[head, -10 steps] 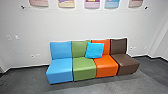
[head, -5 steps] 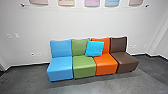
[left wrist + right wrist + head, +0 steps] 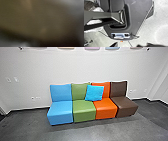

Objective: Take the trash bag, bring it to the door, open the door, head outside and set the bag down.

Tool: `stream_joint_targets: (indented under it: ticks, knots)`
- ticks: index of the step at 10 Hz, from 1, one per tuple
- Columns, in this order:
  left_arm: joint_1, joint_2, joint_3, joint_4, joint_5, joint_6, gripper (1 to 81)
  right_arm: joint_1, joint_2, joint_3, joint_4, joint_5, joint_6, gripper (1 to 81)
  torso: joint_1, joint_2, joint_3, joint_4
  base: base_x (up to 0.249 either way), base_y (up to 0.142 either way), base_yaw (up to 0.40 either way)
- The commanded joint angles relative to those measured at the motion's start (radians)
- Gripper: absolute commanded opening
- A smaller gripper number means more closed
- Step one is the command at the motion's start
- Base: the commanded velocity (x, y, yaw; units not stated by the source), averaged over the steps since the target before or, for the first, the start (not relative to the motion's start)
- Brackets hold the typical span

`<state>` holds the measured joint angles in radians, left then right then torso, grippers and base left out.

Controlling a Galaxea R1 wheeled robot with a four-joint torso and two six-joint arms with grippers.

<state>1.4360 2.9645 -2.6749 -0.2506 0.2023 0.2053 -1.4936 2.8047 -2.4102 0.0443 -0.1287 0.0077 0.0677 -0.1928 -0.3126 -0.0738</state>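
1. White, crumpled plastic, apparently the trash bag (image 3: 98, 9), is showing beside the robot's dark base (image 3: 137, 15), partly hidden behind a grey arm (image 3: 102, 14). Whether it is hanging or touching the floor, I can't tell.
2. Something brownish-olive (image 3: 37, 18) is sitting very close to the left wrist camera, too blurred for me to name.
3. As for the left gripper and the right gripper, I can't tell whether either is gripping, open or closed.
4. Ahead of the robot, four armless chairs are standing side by side in a row: blue (image 3: 60, 112), green (image 3: 84, 111), orange (image 3: 106, 108) and brown (image 3: 125, 107).
5. A bright blue cushion (image 3: 95, 93) is leaning across the backs of the green and orange ones.
6. Behind them a pale wall (image 3: 75, 67) is rising, with light switches (image 3: 16, 79) on the blue chair's side and coloured panels (image 3: 92, 48) hanging in a line above.
7. Dark grey floor (image 3: 30, 124) is stretching out around the chairs.
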Motion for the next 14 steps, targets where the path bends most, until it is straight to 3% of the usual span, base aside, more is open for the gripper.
stream_joint_targets:
  ticks: [1, 2, 3, 4, 5, 7, 8, 9, 10, 14]
  knots:
    - [-0.03, 0.005, 0.0, 0.002, 0.089, 0.006, 1.0, 0.037, -0.011, -0.009, -0.006, -0.065, -0.003, 81.1, 0.0, 0.0, 0.196, 0.0, 0.0, 0.0, 0.0]
    - [-0.03, 0.009, 0.0, 0.002, 0.089, 0.006, 1.0, 0.035, -0.006, -0.018, -0.006, -0.065, -0.003, 81.1, -0.005, 0.01, 0.122, 0.0, 0.0, 0.0, 0.0]
    - [-0.03, 0.013, -0.002, 0.002, 0.089, 0.005, 1.0, 0.034, 0.006, -0.033, -0.006, -0.065, -0.003, 81.1, -0.006, 0.014, 0.354, 0.0, 0.0, 0.0, 0.0]
    - [-0.03, 0.016, -0.002, 0.002, 0.089, 0.005, 1.0, 0.032, 0.011, -0.039, -0.006, -0.065, -0.003, 81.1, -0.008, 0.014, 0.195, 0.0, 0.0, 0.0, 0.0]
    - [-0.03, 0.019, -0.002, 0.002, 0.089, 0.005, 1.0, 0.034, 0.014, -0.042, -0.006, -0.065, -0.003, 81.1, -0.009, 0.014, 0.138, 0.0, 0.0, 0.0, 0.0]
    - [-0.03, 0.021, -0.002, 0.002, 0.089, 0.005, 1.0, 0.032, 0.015, -0.042, -0.006, -0.065, -0.003, 81.1, -0.011, 0.013, 0.175, 0.0, 0.0, 0.0, 0.0]
    - [-0.03, 0.019, -0.002, 0.004, 0.091, 0.006, 1.0, 0.034, 0.017, -0.042, -0.006, -0.065, -0.003, 81.1, -0.068, 0.114, 0.185, 0.0, 0.0, 0.0, 0.0]
    - [-0.03, 0.022, -0.002, 0.005, 0.092, 0.006, 1.0, 0.037, 0.018, -0.042, -0.007, -0.065, -0.003, 81.1, -0.068, 0.193, 0.183, 0.0, 0.0, 0.0, 0.0]
    - [-0.03, 0.025, -0.002, 0.007, 0.097, 0.008, 1.0, 0.037, 0.02, -0.042, -0.007, -0.065, -0.003, 81.1, -0.068, 0.128, 0.18, 0.0, 0.0, 0.0, 0.0]
    - [-0.03, 0.027, -0.002, 0.007, 0.1, 0.009, 1.0, 0.037, 0.025, -0.047, -0.007, -0.065, -0.003, 81.1, -0.068, 0.193, 0.18, 0.0, 0.0, 0.0, 0.0]
